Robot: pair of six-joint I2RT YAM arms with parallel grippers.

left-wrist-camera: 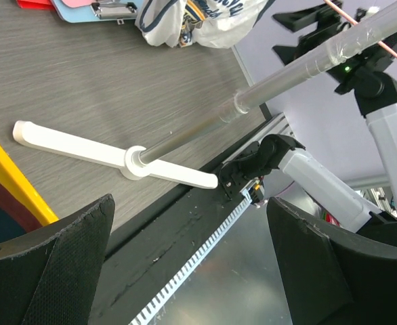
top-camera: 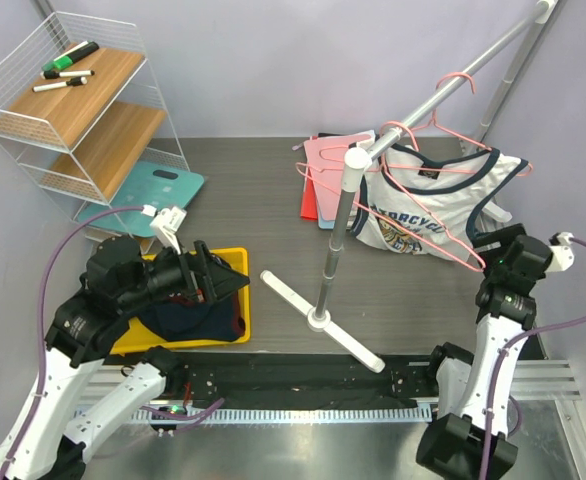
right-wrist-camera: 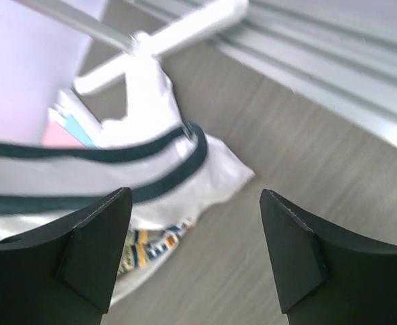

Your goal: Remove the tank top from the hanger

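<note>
The tank top [top-camera: 428,205] hangs on a pink hanger [top-camera: 451,168] from the sloping bar of the rack [top-camera: 335,240], on the rack's right side. Its lower folds seem to rest on the table [top-camera: 243,190]. Your right gripper [top-camera: 495,243] sits just beside the shirt's far edge from the rack's post, jaws wide apart and holding nothing. In its wrist view the dark-trimmed opening of the shirt [right-wrist-camera: 151,169] lies ahead of the fingers [right-wrist-camera: 90,250]. You are best off closing on that trimmed band near the shoulder, not on the loose body, since the band should pull the cloth along the hanger's arm without stretching. Draw outward and slightly down, off the arm's tip, and go slowly, because the hook could ride off the bar or the light rack could tip. Your left gripper [top-camera: 228,282] is well to the rack's left over the yellow bin [top-camera: 235,258], also spread and empty. It could steady the hanger.
</note>
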